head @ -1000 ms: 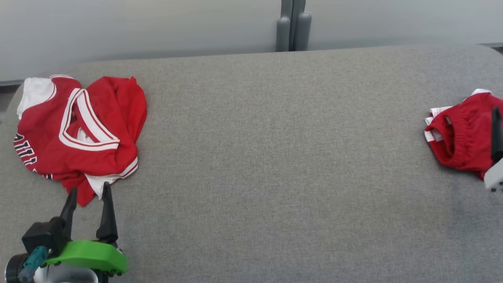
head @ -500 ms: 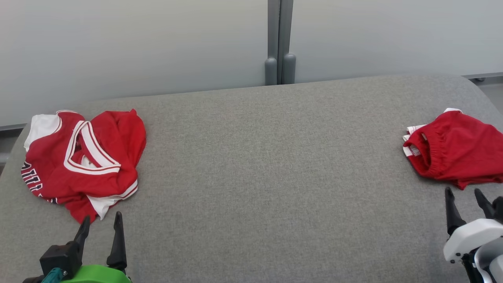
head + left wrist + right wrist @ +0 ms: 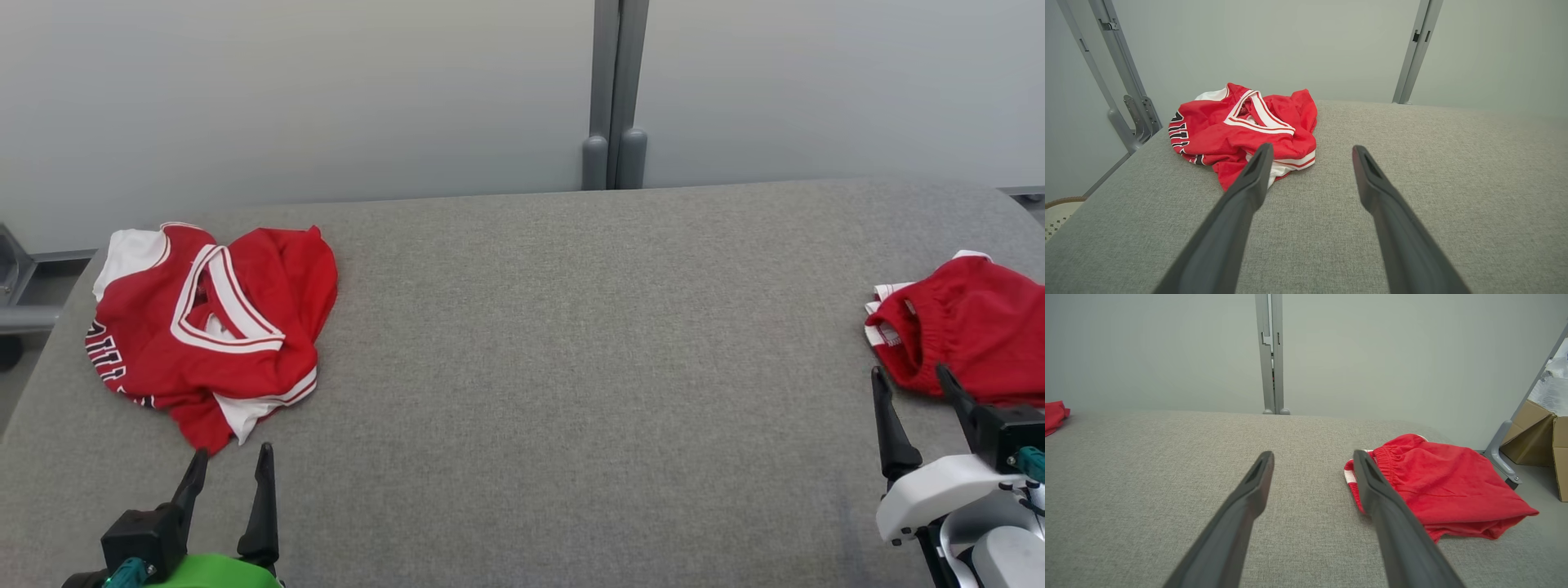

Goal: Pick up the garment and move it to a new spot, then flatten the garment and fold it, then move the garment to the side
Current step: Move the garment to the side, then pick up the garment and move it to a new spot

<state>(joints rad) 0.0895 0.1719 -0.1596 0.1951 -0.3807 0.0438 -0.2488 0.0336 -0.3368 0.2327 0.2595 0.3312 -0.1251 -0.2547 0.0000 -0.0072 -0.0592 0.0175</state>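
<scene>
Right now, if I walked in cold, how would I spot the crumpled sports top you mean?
Look at the wide grey fabric-covered table; two red garments lie on it, one at each end. The top is the heap at the robot's left end, just beyond the left gripper. Unlike the shorts with the elastic waist, it has a white-trimmed V-neck and dark lettering along one edge.
</scene>
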